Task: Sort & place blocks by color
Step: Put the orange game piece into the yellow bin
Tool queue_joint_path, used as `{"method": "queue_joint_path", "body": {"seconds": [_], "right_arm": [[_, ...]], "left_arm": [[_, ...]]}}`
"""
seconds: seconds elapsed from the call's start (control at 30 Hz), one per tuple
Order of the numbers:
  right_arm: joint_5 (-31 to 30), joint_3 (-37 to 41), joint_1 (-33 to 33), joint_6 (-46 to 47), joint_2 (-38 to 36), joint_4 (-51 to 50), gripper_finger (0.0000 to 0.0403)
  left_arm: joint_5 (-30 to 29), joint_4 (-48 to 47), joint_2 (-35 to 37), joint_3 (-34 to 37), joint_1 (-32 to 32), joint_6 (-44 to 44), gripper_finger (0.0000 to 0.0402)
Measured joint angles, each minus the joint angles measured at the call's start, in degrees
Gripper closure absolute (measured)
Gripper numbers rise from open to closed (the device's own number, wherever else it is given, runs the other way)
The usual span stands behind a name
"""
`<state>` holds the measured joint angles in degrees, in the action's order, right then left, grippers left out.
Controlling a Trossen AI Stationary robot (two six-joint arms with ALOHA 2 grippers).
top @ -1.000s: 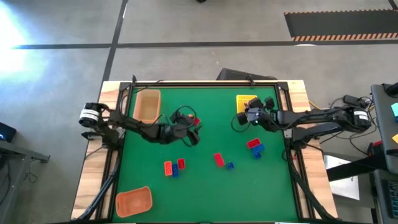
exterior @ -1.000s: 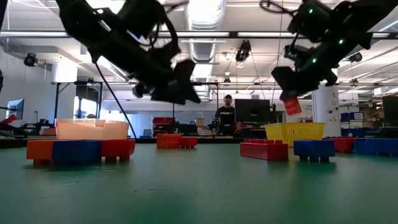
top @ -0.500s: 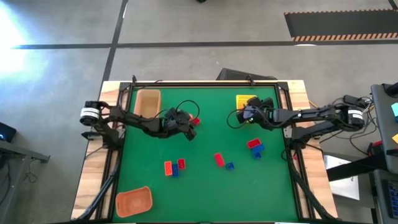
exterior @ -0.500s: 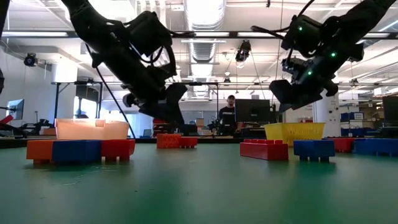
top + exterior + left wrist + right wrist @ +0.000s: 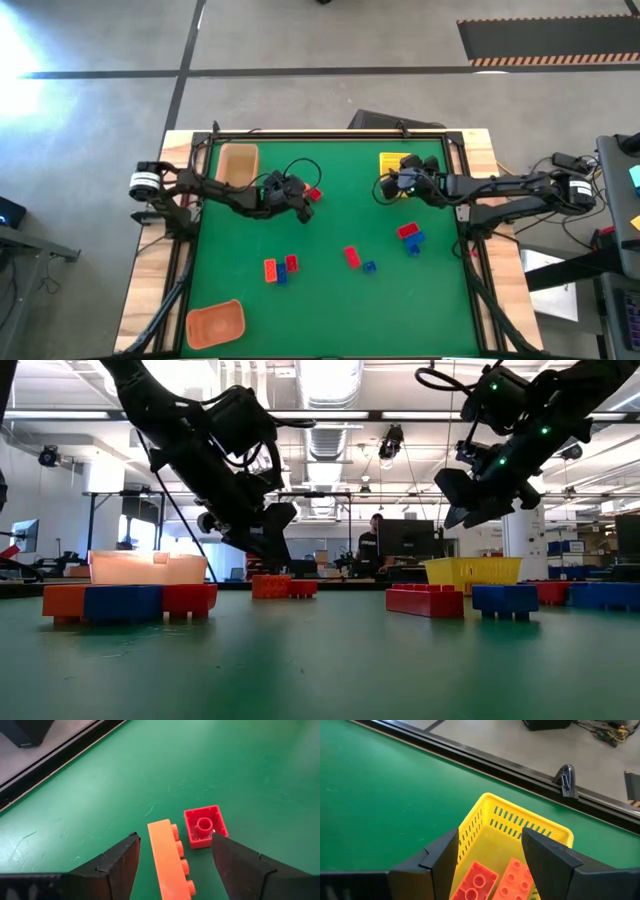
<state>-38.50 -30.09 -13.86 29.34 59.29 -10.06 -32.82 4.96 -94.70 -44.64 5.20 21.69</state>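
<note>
Orange block (image 5: pixel 170 858) between open left tool (image 5: pixel 176 863) fingers, right tool (image 5: pixel 490 865) open

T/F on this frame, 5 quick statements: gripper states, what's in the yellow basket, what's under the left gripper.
1. The left gripper is open above a long orange plastic brick. True.
2. A small red square brick lies right beside that orange brick. True.
3. The yellow slotted plastic basket holds only blue bricks. False: the right wrist view shows two orange-red bricks in it.
4. The right gripper is shut on a brick. False: it is open with nothing between its fingers, above the yellow basket.
5. The tan tray sits at the near right corner of the green mat. False: it is at the far left corner.
</note>
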Motion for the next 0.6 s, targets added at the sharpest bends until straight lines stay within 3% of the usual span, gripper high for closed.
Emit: {"method": "queue_joint_path", "body": {"seconds": [0.43,0.6], "right_arm": [[0.1,0.0,0.1,-0.2,0.0,-0.2,0.0195],[0.2,0.1,0.2,-0.4,0.1,-0.3,0.0195]], "left_arm": [[3.6,0.0,-4.7,0.0,1.3,0.4,0.0175],[3.6,0.0,-5.3,0.0,1.3,0.5,0.0210]]}}
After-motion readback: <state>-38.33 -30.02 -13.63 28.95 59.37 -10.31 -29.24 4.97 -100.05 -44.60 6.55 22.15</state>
